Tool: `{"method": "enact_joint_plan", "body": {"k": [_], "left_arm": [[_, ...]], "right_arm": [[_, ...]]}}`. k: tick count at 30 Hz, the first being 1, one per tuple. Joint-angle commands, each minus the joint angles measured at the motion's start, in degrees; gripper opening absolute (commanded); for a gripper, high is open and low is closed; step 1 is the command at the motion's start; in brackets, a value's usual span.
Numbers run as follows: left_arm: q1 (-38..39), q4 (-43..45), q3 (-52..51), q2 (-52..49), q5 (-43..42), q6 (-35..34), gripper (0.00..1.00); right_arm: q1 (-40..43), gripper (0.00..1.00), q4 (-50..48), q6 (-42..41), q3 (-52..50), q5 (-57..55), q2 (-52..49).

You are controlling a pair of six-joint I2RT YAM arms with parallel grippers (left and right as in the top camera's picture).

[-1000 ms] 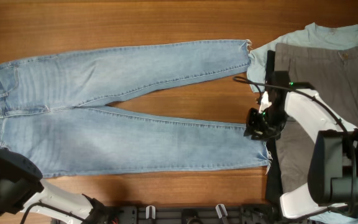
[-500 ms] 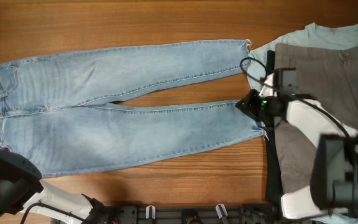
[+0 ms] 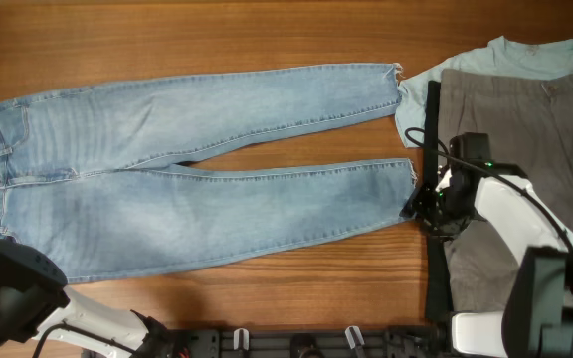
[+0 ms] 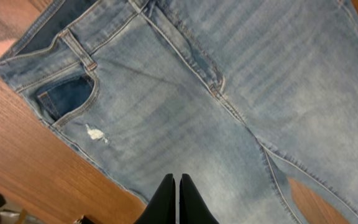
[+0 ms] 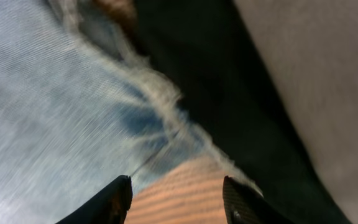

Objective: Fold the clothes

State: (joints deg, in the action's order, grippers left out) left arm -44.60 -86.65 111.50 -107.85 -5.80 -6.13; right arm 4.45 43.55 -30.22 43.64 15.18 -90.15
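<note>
Spread flat on the table: the jeans, both frayed hems near the grey trousers, waistband at the far end from them. Over one leg's hem, at the trousers' edge: the right gripper, fingers wide apart, holding nothing. Above the waistband end, well apart from the trousers: the left gripper, pressed closed with nothing between its fingers.

The right gripper hangs with fingers spread over bare wooden table, just below the jeans and their frayed hem. Black fabric lies right of the hem, with grey fabric beyond.
</note>
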Motion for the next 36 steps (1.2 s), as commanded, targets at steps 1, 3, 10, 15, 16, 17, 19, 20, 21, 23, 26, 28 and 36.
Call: {"method": "enact_joint_plan", "body": {"k": [1, 3, 10, 15, 16, 17, 19, 20, 21, 23, 26, 28, 36], "left_arm": [[-0.22, -0.68, 0.22, 4.92, 0.33, -0.31, 0.04], [-0.22, -1.33, 0.2, 9.73, 0.35, -0.35, 0.12], [-0.2, -1.95, 0.2, 13.07, -2.75, -2.05, 1.0], [-0.28, -2.54, 0.2, 12.33, -6.62, 1.95, 0.32], [-0.33, -3.26, 0.2, 12.33, -3.17, -0.94, 0.23], [-0.87, -4.46, 0.09, 12.33, 0.87, -4.37, 0.22], [-2.95, -4.28, -1.92, 12.7, 5.14, -8.66, 0.26], [-4.83, -3.23, -3.87, 12.72, 5.68, -9.81, 0.37], [-7.17, -1.11, -6.6, 12.7, 5.68, -11.06, 0.44], [-11.98, 5.81, -13.92, 12.57, 5.22, -12.37, 0.55], [-16.92, 14.05, -23.98, 11.78, 5.01, -12.83, 0.57], [-19.54, 20.83, -31.52, 11.21, 4.79, -12.81, 0.56], [-23.3, 40.24, -44.17, 2.34, 3.06, -10.51, 0.5]], "right_arm": [[0.02, 0.52, -3.72, -1.22, -0.22, 0.31, -4.46], [0.02, 0.24, -5.7, -0.35, -0.22, 1.77, -5.66], [0.02, 0.04, -3.63, 5.16, 1.16, 0.87, -3.67], [0.02, 0.04, -3.41, 8.79, 3.02, 1.14, -0.9], [0.02, 0.04, -2.8, 9.77, 3.72, 1.09, 0.24], [0.02, 0.04, -2.12, 10.51, 4.59, 1.11, 1.81], [0.02, 0.04, -1.84, 10.62, 5.7, 1.14, 4.83], [0.02, 0.04, -1.92, 10.58, 5.84, 1.11, 6.34], [0.02, 0.04, -1.9, 10.58, 5.84, 1.14, 7.52], [0.02, 0.04, -1.86, 10.49, 5.84, 1.22, 8.39], [0.02, 0.04, -1.88, 10.47, 5.84, 1.42, 8.39], [0.02, 0.04, -1.77, 10.47, 5.84, 1.55, 8.39], [0.02, 0.05, -1.79, 10.47, 5.84, 1.53, 8.39]]}}
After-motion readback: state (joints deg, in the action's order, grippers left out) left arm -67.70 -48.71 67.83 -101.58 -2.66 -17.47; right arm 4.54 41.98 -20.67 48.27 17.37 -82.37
